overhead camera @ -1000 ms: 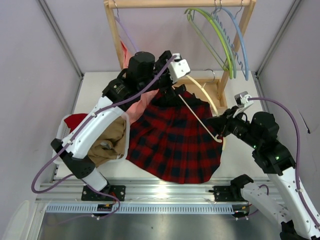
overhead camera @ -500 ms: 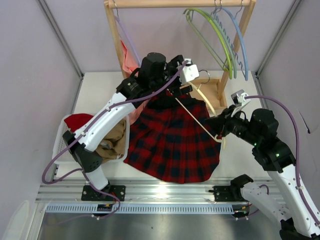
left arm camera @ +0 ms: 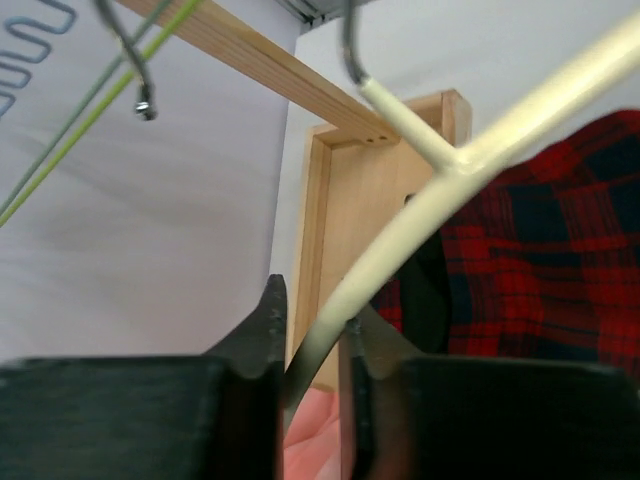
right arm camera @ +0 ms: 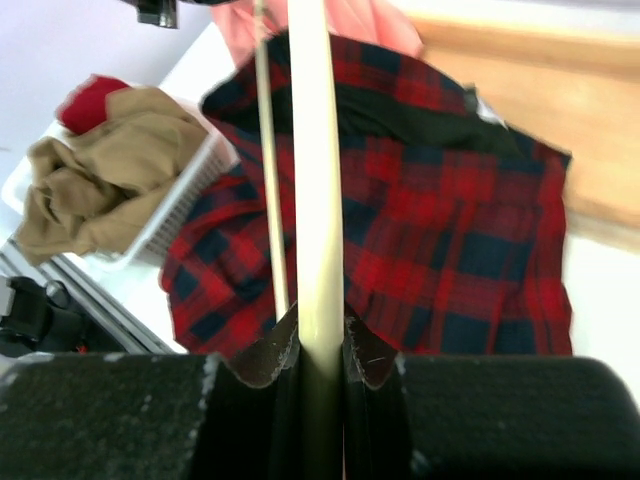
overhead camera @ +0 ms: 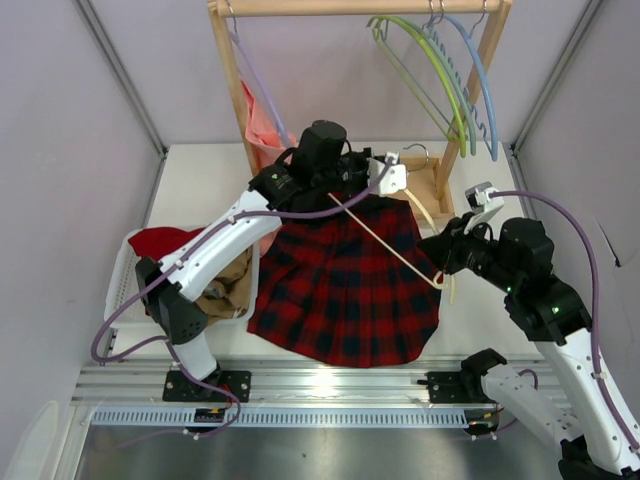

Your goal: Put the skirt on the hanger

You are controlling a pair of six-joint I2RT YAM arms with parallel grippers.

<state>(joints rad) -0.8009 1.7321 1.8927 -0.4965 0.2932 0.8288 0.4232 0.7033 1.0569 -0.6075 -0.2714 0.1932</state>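
The skirt [overhead camera: 345,290] was woven cloth, matt, with a soft checked weave and a plain black band at the waist. The hanger [overhead camera: 385,243] looked like a thin rod with a smooth cream coat and a slight sheen. Its hook [left arm camera: 347,50] was bare grey metal. The rack [overhead camera: 360,7] was pale unpainted wood, its grain showing in the left wrist view. The basket [right arm camera: 185,195] was white plastic lattice, and the tan cloth [right arm camera: 90,190] in it looked soft, matt and creased. The fingers [left arm camera: 258,338] of the left gripper [left arm camera: 312,320] were black and matt. The rail [overhead camera: 330,380] was bare metal with a dull shine.
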